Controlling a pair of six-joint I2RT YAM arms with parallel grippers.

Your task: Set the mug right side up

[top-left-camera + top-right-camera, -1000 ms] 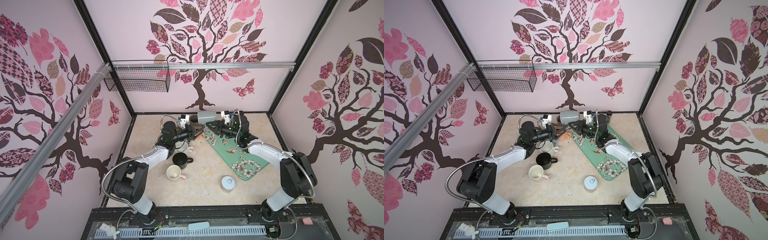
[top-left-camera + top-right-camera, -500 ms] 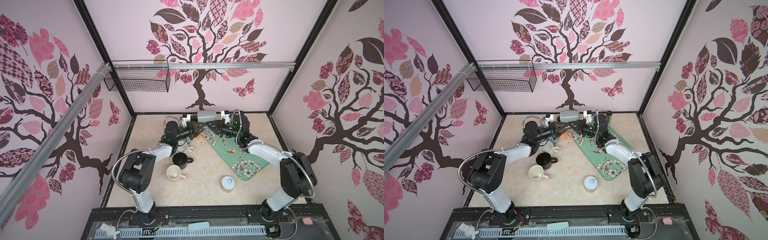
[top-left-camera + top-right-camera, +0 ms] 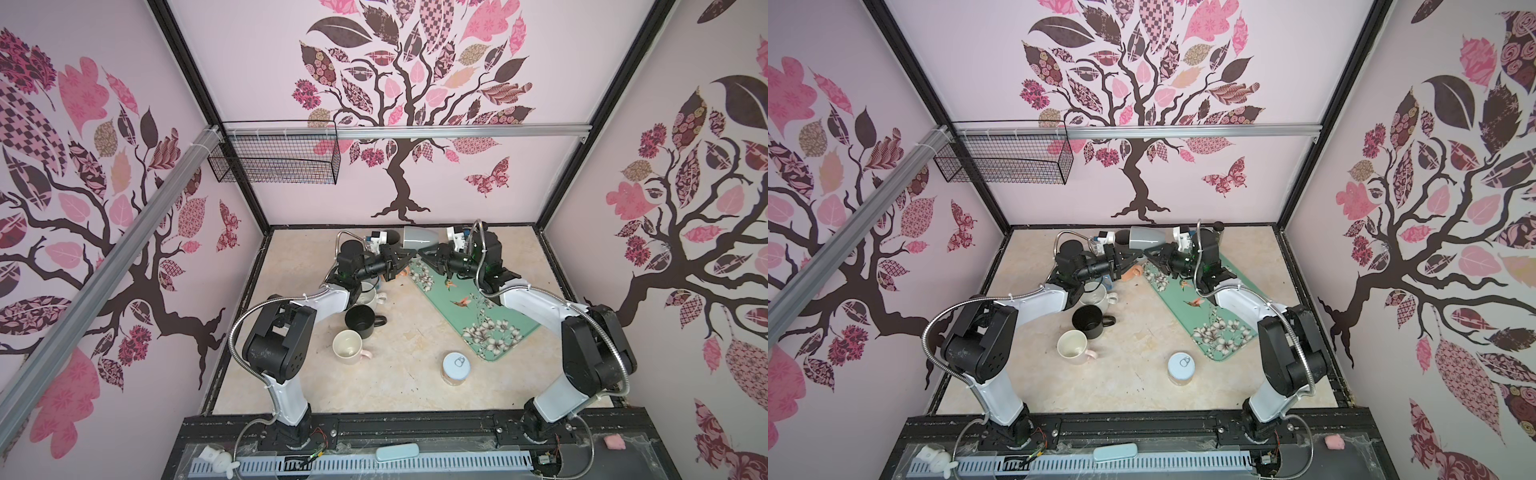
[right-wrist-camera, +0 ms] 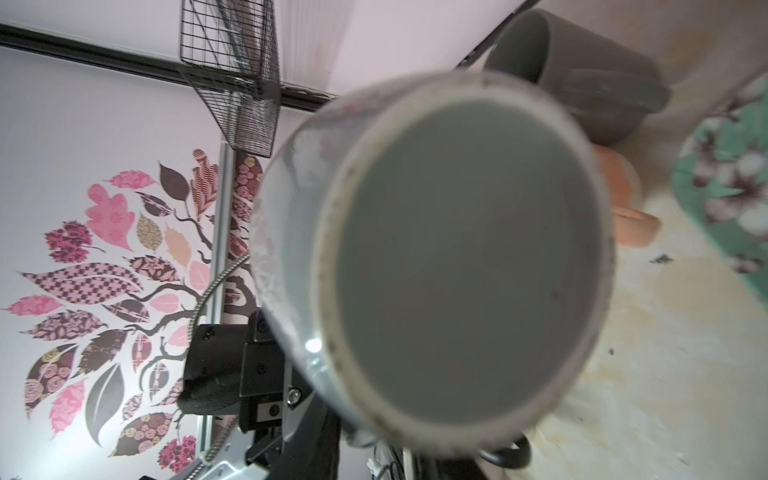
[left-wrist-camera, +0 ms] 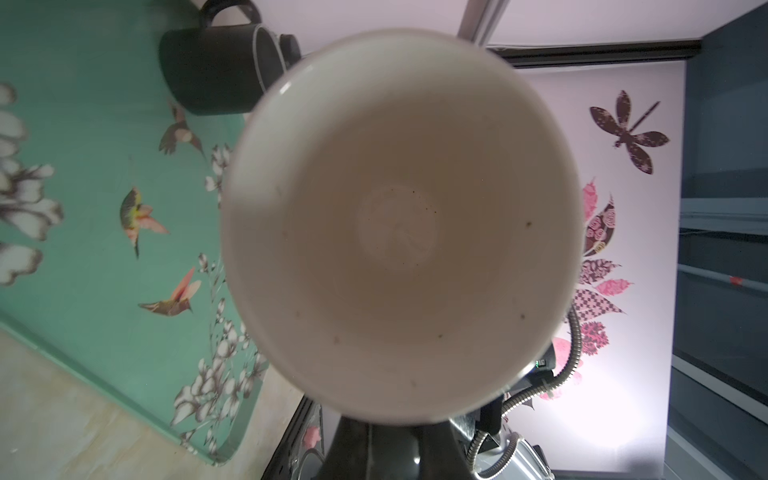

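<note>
- We have the grey mug (image 3: pixel 419 237) aloft on its side between the two grippers. Its mouth faces the left gripper (image 3: pixel 408 255) and its base faces the right gripper (image 3: pixel 423 252).
- The left gripper looks clenched on the mug, its fingers drawn together just under the mouth end. Which part they pinch is hidden from us.
- The right gripper's tips nearly touch the left one's beneath the mug, and we cannot tell whether it is grasping or released.
- We judge this to be a handover midway through the flip. To do it well, we should be sure the left grip is firm before the right gripper draws straight away from the base without dragging the mug.
- Next we would roll the left wrist slowly to bring the mouth up, because a pinch near the rim leaves the body free to swing.
- The set-down wants bare tabletop (image 3: pixel 399 374) on the near side of the left gripper. That spot should be clear of the orange object (image 3: pixel 401 272) just beneath the left gripper and of the floral tray (image 3: pixel 446 295) under the right gripper.
</note>
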